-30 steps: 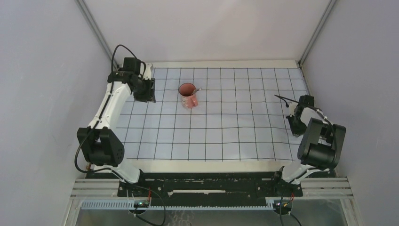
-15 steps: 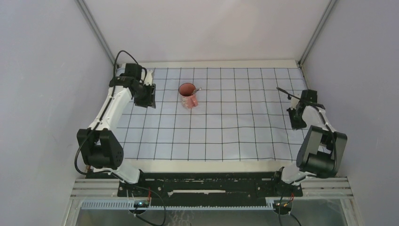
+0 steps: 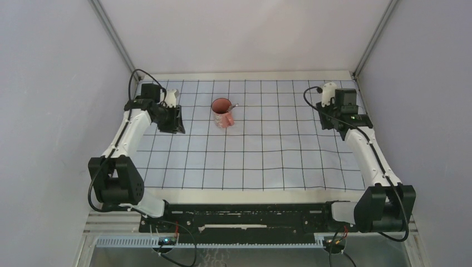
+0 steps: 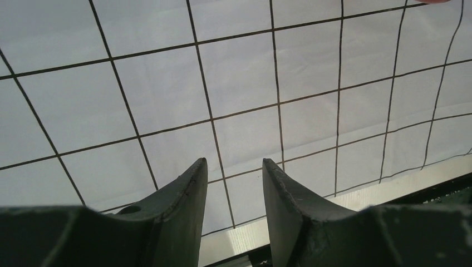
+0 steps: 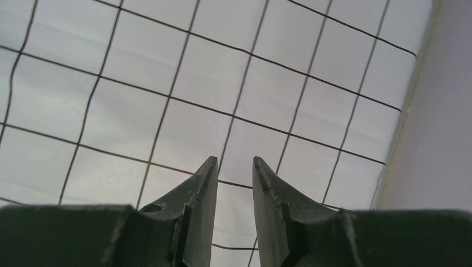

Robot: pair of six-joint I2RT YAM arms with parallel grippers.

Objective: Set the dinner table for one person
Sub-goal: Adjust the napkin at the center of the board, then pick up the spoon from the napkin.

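The dinner table (image 3: 250,193) is being viewed whole from high behind its near edge, with the top camera tilted downward. The gridded cloth (image 3: 261,150) is being filmed from close above by both wrist cameras, and is being shared by all three views.

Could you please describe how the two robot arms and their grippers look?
The left arm and right arm have white links between bulky black joints, with thin black cables looping along them. The left gripper and right gripper each have two dark, tapered fingers.
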